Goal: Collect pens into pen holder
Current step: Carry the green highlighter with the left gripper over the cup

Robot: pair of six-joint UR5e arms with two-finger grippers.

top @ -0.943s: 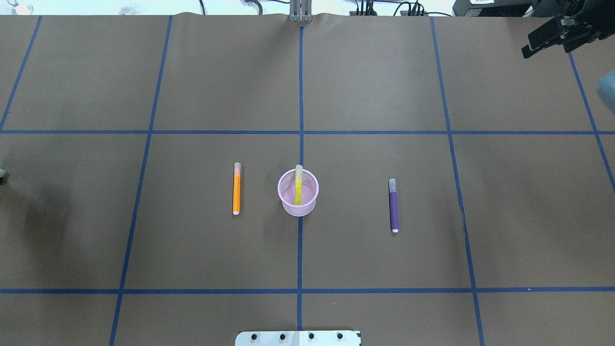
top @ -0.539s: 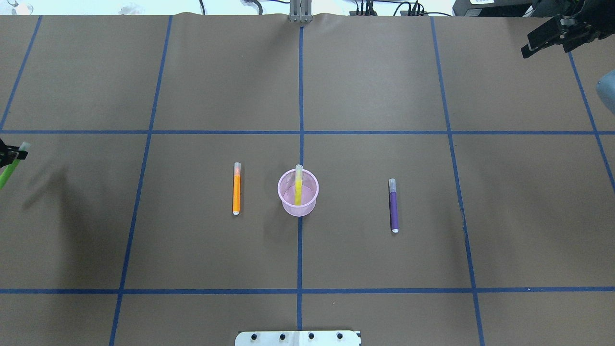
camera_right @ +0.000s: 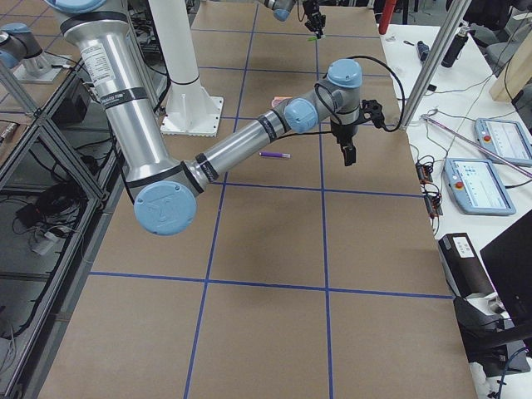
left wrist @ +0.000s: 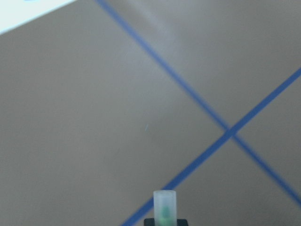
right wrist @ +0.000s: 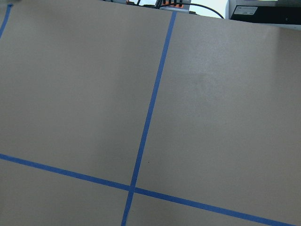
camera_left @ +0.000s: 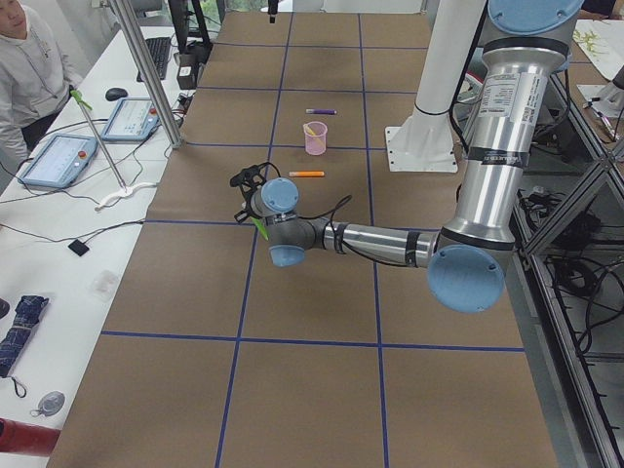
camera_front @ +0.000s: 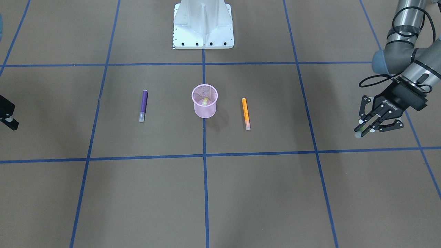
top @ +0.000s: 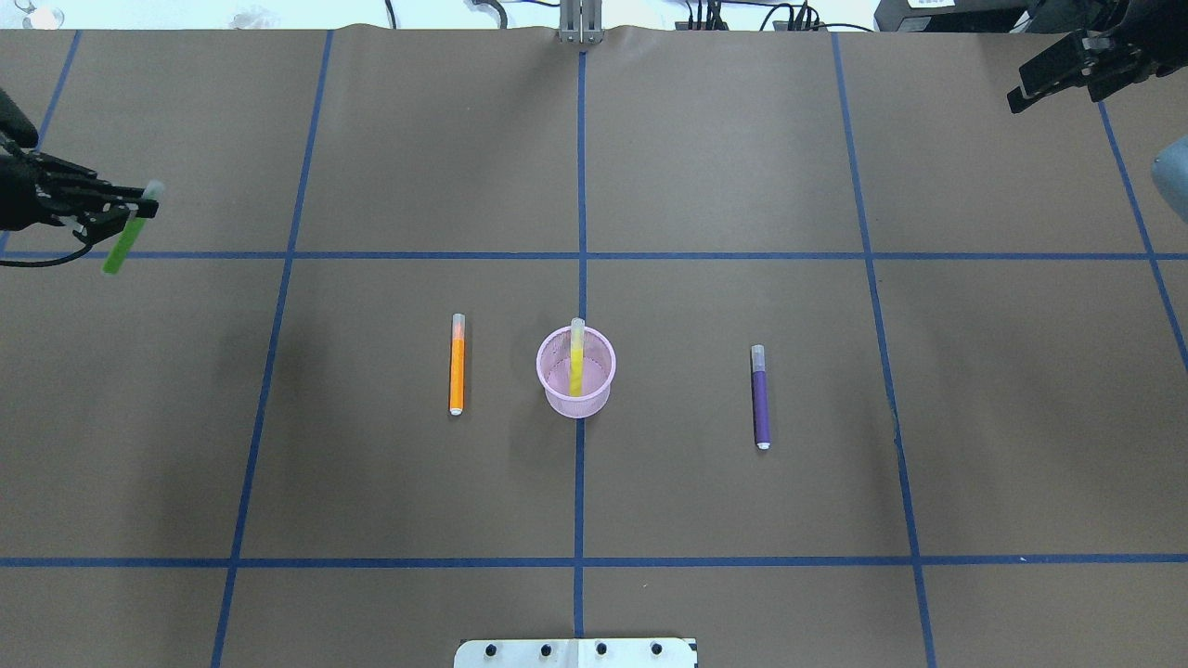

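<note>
I have the green pen [top: 123, 243] pinched in the left gripper [top: 137, 210], jaws closed on it just below the clear cap. It hangs tilted in the air over the far left of the table [top: 371, 139], well apart from everything else. The pen holder [top: 575, 404] stands upright at the centre with the yellow pen [top: 576, 360] inside, leaning on the rim farthest from the robot. The orange pen [top: 457, 364] lies flat near its left and the purple pen [top: 761, 397] further off on its right. The right gripper [top: 1021, 93] is parked at the far right corner with nothing in it that I can see, and its jaws stand wide open. The job in hand, as I judge it, is the carry and drop. I would travel high enough that the dangling tail clears the orange pen and the rim, then square the pen closer to upright above the mouth. I would come down on the near, free side, away from the yellow pen. That mesh cup looks light, so a sideways nudge could tip it. I would let go only once the tail is well inside.
</note>
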